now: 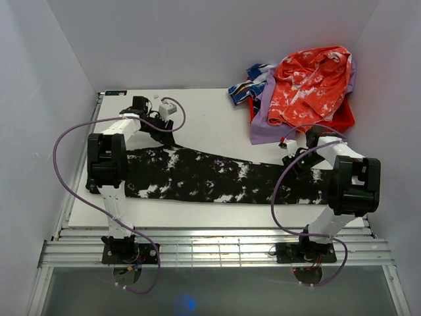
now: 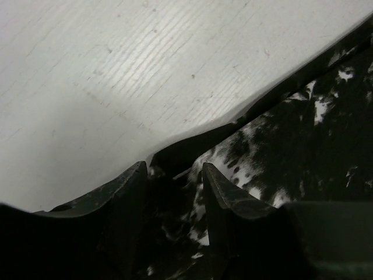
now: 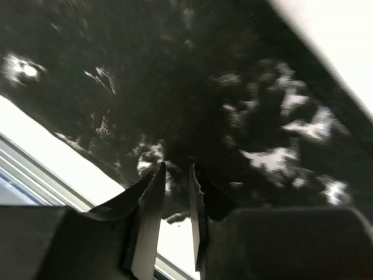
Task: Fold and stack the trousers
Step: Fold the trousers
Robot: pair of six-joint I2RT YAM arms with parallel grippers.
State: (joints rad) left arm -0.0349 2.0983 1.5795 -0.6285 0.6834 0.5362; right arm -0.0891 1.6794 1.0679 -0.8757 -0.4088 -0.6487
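The trousers (image 1: 210, 178), black with white blotches, lie stretched left to right across the white table (image 1: 204, 118). My left gripper (image 1: 164, 137) sits at their far edge near the left end. In the left wrist view the left gripper (image 2: 175, 175) has a bunched fold of the trousers (image 2: 291, 146) filling the gap between its fingers. My right gripper (image 1: 289, 163) is over the right part. In the blurred right wrist view the right gripper (image 3: 176, 169) has narrow jaws still closing at the hem of the trousers (image 3: 204, 87), with white table showing below.
A heap of clothes fills the back right corner: an orange-red garment (image 1: 309, 82) on top, a lilac cloth (image 1: 263, 122) under it and a blue-white patterned cloth (image 1: 247, 89) beside it. Metal rails (image 1: 217, 240) run along the near edge. Walls close in on three sides.
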